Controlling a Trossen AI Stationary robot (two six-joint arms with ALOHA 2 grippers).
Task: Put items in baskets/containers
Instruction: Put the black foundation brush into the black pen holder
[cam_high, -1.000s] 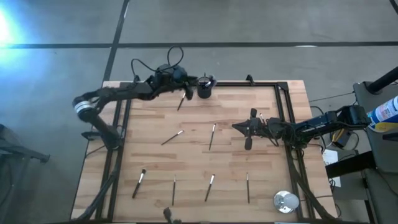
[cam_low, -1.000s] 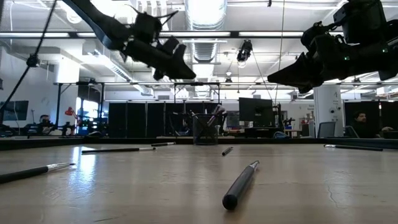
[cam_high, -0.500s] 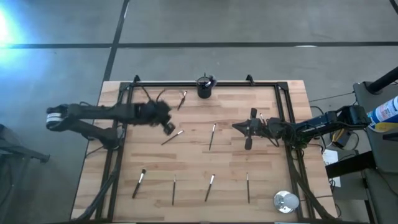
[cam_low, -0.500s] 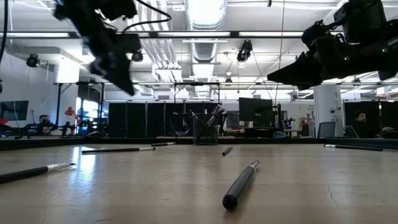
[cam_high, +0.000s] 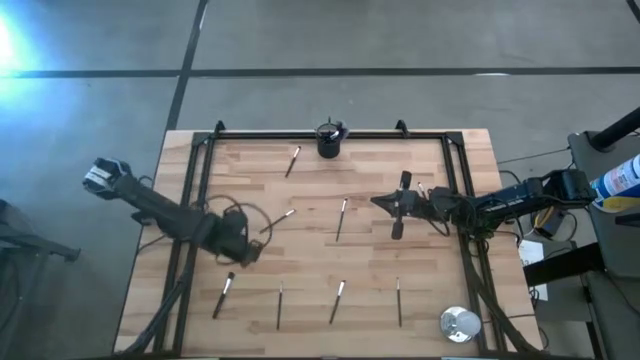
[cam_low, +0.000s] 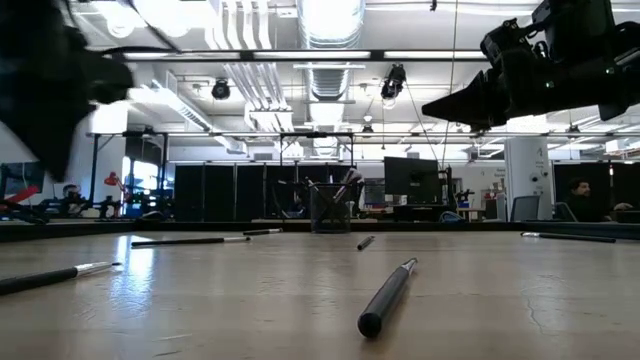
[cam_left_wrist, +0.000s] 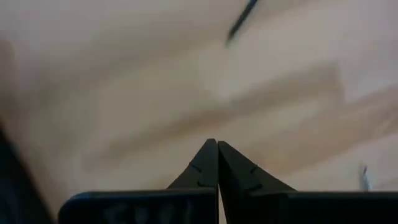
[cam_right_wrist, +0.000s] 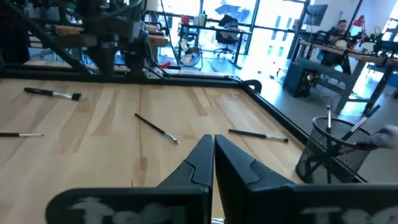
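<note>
Left gripper (cam_high: 247, 255) has swung back from the cup (cam_high: 329, 140), jaws now closed empty; next brush (cam_high: 223, 295) lies just beside it.

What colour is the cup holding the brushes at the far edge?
Black, a see-through mesh cup; the right wrist view shows it best.

eight brushes (cam_high: 342, 219) lie loose on the wooden table (cam_high: 440, 170), and a few more stand in the one black cup (cam_high: 328, 141) at the far edge, their number unclear. one silver disc (cam_high: 459, 323) sits at the near right corner. two robot arms reach over the tabletop.
</note>
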